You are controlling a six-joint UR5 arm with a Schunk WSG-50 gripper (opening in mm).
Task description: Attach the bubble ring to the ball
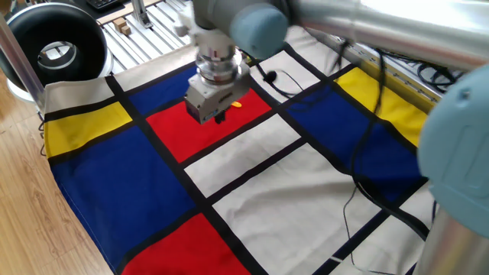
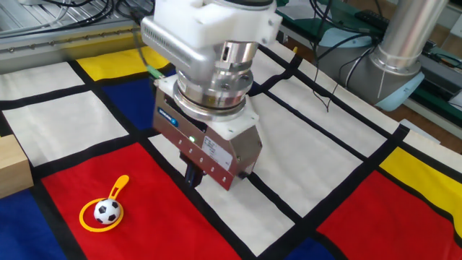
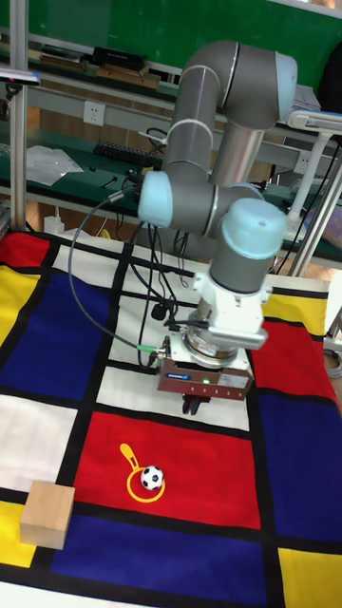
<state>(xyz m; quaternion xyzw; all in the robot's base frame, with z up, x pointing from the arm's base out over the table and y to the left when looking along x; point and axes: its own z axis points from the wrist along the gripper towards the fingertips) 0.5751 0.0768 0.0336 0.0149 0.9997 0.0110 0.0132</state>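
The bubble ring is a yellow-orange hoop lying flat on the red square of the cloth, its short handle pointing away. The small black-and-white ball sits inside the hoop. The tall fixed view shows the same: ball within the bubble ring. My gripper hangs above the cloth to the right of the ring, apart from it and holding nothing. Its dark fingertips barely show under the body. In one fixed view my gripper hides the ball, and only a yellow tip of the bubble ring shows.
A wooden block sits on the yellow square near the ring, also at the left edge. Black cables trail over the cloth behind the arm. A black round device stands beyond the cloth's corner.
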